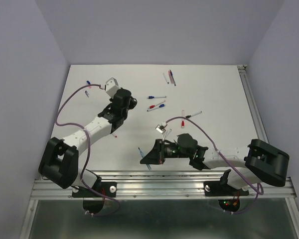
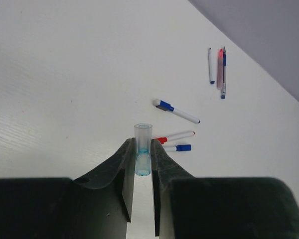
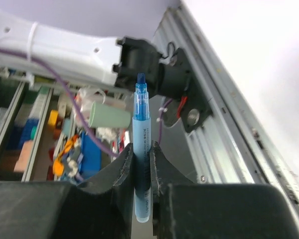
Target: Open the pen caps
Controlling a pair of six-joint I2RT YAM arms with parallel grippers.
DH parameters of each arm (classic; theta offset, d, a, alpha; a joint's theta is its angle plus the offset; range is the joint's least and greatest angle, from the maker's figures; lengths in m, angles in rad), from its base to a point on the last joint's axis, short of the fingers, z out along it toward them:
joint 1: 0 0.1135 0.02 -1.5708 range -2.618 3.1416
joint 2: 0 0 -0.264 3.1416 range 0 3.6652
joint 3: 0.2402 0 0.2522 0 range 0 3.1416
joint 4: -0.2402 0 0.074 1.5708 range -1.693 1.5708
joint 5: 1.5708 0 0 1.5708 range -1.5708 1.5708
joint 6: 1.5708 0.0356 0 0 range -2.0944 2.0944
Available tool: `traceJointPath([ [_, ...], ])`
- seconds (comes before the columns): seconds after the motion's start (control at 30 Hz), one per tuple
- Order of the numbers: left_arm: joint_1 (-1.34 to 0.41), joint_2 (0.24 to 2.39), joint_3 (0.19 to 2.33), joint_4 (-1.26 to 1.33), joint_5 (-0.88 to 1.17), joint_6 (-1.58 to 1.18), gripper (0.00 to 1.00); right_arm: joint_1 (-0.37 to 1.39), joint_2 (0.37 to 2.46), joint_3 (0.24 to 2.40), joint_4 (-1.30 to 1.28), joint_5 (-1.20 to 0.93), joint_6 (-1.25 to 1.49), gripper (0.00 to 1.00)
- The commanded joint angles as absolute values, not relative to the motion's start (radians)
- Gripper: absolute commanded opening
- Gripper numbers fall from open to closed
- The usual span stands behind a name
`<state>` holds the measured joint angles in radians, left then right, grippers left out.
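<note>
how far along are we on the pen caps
Done: one pen looks opened; the right gripper holds a blue pen with its tip bare. In hand: the left gripper pinches a clear cap, not yet put down. Left: pens on the table look capped, such as the blue-capped pen and red-capped pen.

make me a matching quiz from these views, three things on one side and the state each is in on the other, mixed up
1. left gripper
2. right gripper
3. red-capped pen

A. lying on the table beside a blue-capped pen
B. shut on a clear cap
C. shut on an uncapped blue pen

Pairs: 1-B, 2-C, 3-A
</note>
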<state>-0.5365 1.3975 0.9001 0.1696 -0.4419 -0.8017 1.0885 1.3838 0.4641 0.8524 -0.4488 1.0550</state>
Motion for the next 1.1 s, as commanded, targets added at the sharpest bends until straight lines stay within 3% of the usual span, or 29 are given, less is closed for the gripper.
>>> traceJointPath([
  [0.0, -0.476, 1.374, 0.96, 0.189, -0.445, -0.741, 0.0, 1.074, 1.35, 0.468, 0.711, -0.376, 1.004, 0.01],
  [0.1, -0.407, 1.364, 0.979, 0.132, -0.419, -0.684, 0.0, 1.026, 1.315, 0.517, 0.554, -0.312, 0.936, 0.01],
  [0.4, -0.152, 1.498, 1.126, -0.037, -0.276, -0.574, 0.0, 0.602, 1.348, 0.739, 0.151, -0.259, 0.746, 0.01],
  [0.73, 0.037, 1.888, 1.46, -0.152, -0.141, -0.548, 0.0, 0.269, 1.779, 1.133, 0.015, -0.152, 0.58, 0.01],
  [1.07, 0.077, 2.238, 1.891, -0.321, -0.285, -0.5, 0.0, 0.203, 2.229, 1.716, -0.123, -0.072, 0.46, 0.01],
])
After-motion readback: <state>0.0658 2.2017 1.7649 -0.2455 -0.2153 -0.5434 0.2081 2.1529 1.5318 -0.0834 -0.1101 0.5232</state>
